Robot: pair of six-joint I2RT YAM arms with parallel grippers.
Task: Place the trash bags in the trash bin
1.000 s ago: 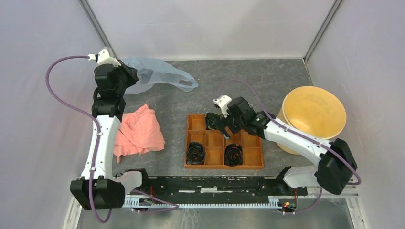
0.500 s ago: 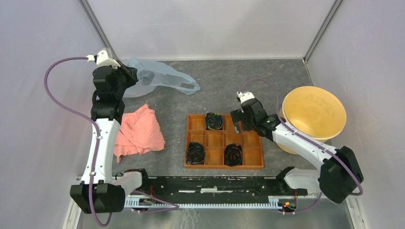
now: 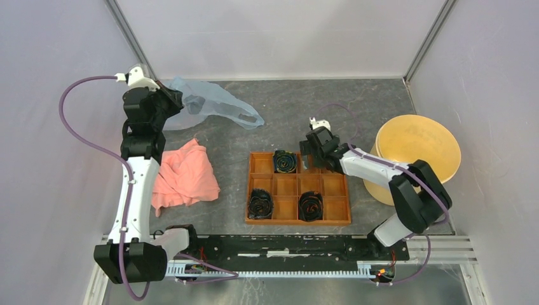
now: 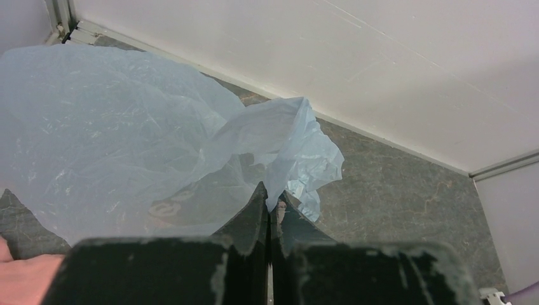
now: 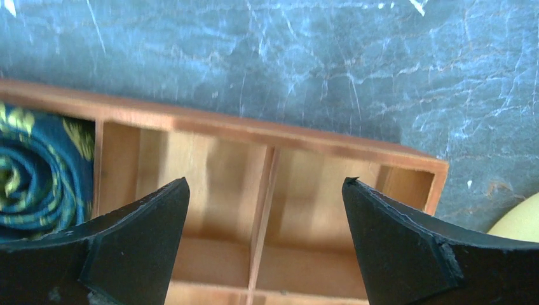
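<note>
pale blue trash bag stays pinched in the closed left gripper, far left, while the right gripper, fingers spread, swung back over the orange tray, leaving the trash bin unapproached.

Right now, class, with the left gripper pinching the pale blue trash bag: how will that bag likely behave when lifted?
The trash bag is thin, crumpled, see-through film, so it will probably hang limp and trail. It looks light and may billow. Only a small fold sits in the shut left gripper, so the film could slip out.
</note>
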